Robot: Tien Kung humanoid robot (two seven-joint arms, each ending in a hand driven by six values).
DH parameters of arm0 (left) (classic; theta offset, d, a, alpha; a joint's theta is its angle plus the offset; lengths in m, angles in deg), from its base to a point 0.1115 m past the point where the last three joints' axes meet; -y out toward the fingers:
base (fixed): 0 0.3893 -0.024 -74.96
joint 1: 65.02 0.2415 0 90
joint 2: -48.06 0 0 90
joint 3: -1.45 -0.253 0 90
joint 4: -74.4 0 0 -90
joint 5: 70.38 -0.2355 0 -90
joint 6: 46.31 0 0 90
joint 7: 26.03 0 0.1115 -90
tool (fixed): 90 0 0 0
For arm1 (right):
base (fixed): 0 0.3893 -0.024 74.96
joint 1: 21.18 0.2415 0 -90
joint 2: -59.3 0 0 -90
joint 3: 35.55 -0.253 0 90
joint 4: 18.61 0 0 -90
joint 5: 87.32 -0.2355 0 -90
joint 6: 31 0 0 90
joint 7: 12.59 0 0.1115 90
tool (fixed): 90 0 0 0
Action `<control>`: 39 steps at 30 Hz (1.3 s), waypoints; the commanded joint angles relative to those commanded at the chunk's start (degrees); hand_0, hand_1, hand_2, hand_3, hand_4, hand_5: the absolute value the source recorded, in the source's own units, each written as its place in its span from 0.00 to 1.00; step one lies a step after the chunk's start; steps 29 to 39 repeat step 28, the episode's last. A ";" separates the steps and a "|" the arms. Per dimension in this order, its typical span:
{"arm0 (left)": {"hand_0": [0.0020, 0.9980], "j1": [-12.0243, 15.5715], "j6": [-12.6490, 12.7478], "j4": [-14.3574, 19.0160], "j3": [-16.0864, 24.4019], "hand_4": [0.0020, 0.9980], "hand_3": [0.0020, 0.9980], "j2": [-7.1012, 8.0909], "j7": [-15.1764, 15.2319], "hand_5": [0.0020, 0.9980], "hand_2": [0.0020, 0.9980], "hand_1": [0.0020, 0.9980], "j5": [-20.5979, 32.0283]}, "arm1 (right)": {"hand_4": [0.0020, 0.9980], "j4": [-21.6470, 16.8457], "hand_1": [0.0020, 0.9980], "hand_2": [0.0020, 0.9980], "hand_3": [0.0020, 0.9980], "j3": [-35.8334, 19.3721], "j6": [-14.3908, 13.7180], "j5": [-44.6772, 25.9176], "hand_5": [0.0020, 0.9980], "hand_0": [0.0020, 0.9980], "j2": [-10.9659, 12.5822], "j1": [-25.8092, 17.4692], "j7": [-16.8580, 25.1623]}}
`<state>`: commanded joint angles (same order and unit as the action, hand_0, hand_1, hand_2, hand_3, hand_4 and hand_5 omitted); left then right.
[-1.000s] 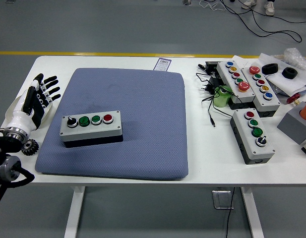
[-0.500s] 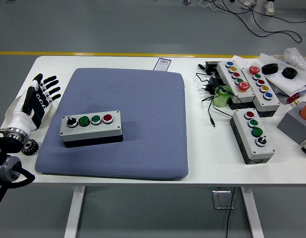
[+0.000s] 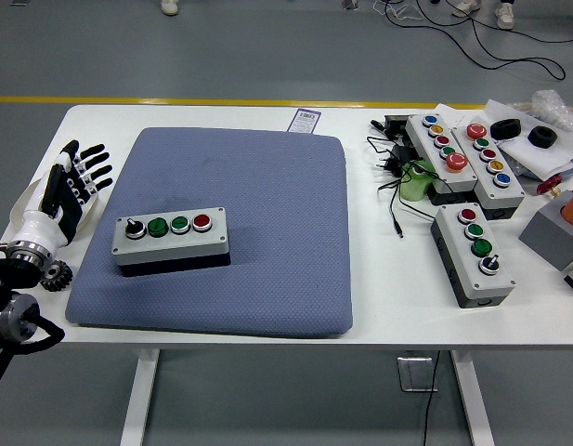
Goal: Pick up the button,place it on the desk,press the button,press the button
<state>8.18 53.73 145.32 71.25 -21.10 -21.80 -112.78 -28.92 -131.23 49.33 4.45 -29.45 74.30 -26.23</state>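
Note:
A grey button box (image 3: 170,238) lies on the blue mat (image 3: 267,186), left of its middle. It carries a black knob, two green buttons and a red button in a row. My left hand (image 3: 68,186) rests over the table's left edge, to the left of the mat, with fingers spread and holding nothing. It is a hand's width from the box. My right hand is out of view.
A small dark gear (image 3: 55,275) lies by my left wrist. At the right stand three more button boxes (image 3: 473,251) (image 3: 441,151) (image 3: 493,165), black cables (image 3: 390,177), a green object (image 3: 416,178) and a grey block (image 3: 553,232).

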 joint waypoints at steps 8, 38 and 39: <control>0.87 -0.55 1.12 -1.05 -0.08 0.57 0.87 -0.18 0.88 1.00 0.91 0.89 0.55 | 0.42 0.00 0.66 0.68 0.59 0.06 0.03 -0.01 0.26 0.66 0.04 0.19 0.04; 0.85 -0.40 -5.87 -2.69 1.88 0.58 0.87 -0.10 2.84 1.00 0.90 0.88 1.37 | 0.42 0.00 0.66 0.68 0.59 0.13 0.12 0.06 0.26 0.66 0.09 0.37 0.07; 0.85 -0.40 -5.87 -2.69 1.88 0.58 0.87 -0.10 2.84 1.00 0.90 0.88 1.37 | 0.42 0.00 0.66 0.68 0.59 0.13 0.12 0.06 0.26 0.66 0.09 0.37 0.07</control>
